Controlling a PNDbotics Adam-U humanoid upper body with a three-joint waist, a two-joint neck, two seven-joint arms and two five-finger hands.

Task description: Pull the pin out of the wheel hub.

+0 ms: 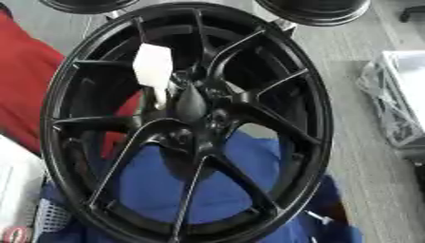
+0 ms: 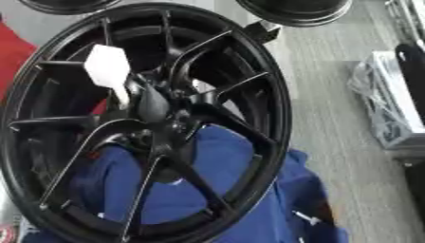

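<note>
A large black spoked wheel [image 1: 309, 99] fills both views, tilted toward me. Its hub [image 1: 199, 111] sits a little above the middle, with a dark pointed cap at its centre. The pin [image 1: 153, 66] has a white flat head and a pale stem that runs down into the hub's upper left side. In the right eye view the pin [image 2: 107, 66] stands out in the same way against the spokes. Neither of my hands shows in either view.
Blue cloth [image 1: 166, 185] lies under and behind the wheel's lower half, and red fabric [image 1: 25, 95] is at the left. Two more black wheels [image 1: 319, 12] sit at the top edge. A clear-wrapped bundle [image 1: 398, 95] lies on the grey floor at the right, near a dark upright shape [image 2: 411, 66].
</note>
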